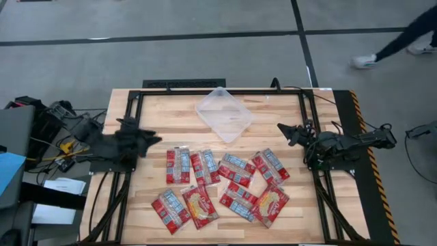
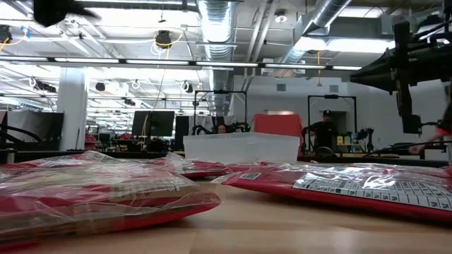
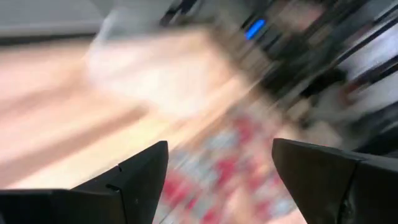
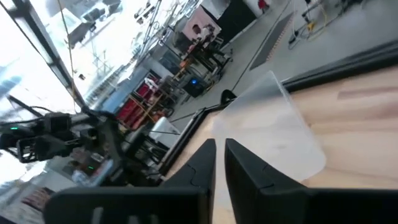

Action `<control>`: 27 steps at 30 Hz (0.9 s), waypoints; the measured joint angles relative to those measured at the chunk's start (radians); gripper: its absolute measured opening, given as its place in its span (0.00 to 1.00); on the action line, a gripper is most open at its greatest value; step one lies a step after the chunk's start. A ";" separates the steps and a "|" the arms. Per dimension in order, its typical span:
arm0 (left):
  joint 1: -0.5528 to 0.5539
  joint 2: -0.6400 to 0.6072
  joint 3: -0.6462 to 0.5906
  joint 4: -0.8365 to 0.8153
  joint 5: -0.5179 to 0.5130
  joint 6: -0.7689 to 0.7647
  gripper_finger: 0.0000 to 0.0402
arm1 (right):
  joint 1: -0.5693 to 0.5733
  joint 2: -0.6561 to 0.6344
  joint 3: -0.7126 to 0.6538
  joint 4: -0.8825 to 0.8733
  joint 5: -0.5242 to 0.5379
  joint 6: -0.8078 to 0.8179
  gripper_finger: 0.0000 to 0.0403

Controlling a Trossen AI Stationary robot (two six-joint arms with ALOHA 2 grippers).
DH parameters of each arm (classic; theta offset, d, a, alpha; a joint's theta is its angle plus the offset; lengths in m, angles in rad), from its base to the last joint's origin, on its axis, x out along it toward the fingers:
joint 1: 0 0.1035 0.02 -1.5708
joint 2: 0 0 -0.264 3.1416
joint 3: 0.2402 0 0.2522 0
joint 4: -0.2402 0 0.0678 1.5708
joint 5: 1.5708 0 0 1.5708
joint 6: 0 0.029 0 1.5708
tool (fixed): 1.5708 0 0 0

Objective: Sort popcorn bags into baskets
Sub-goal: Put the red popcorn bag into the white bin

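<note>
Currently eight glossy red bags (image 1: 222, 184) lie beside the clear tub (image 1: 224, 113); left gripper (image 1: 151, 139) gapes, right gripper (image 1: 283, 128) nearly clenched, empty.

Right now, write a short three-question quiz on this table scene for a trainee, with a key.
1. True or false: the clear tub already holds a popcorn bag.
2. How many popcorn bags lie on the table?
3. Which gripper has open fingers? A) left gripper B) right gripper

Key:
1. False, the tub is empty.
2. Eight, in a cluster on the table beside the tub, not in it.
3. A; the right one is nearly closed and holds nothing.
</note>
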 joint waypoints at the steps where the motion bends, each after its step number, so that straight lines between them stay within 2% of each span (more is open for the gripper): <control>1: 0.011 0.037 0.016 -0.082 0.046 -0.062 0.70 | 0.000 0.000 0.000 0.000 0.000 -0.021 0.20; 5: 0.055 0.151 0.008 -0.285 0.241 -0.253 0.73 | 0.000 0.000 0.000 0.000 0.006 -0.084 0.36; 8: 0.079 0.208 -0.047 -0.343 0.326 -0.384 0.79 | 0.000 0.000 0.000 0.007 -0.024 -0.110 0.53; 11: 0.089 0.237 -0.137 -0.315 0.377 -0.511 0.83 | 0.000 0.000 0.007 0.007 -0.047 -0.097 0.67; 16: 0.091 0.222 -0.320 -0.056 0.397 -0.580 0.84 | 0.000 0.000 0.018 0.003 -0.052 -0.080 0.79; 22: 0.098 0.195 -0.526 0.392 0.377 -0.578 0.84 | 0.000 0.000 0.018 -0.003 -0.054 -0.080 0.81; 27: 0.101 0.213 -0.608 0.500 0.381 -0.593 0.84 | 0.001 -0.001 0.018 0.001 -0.054 -0.079 0.80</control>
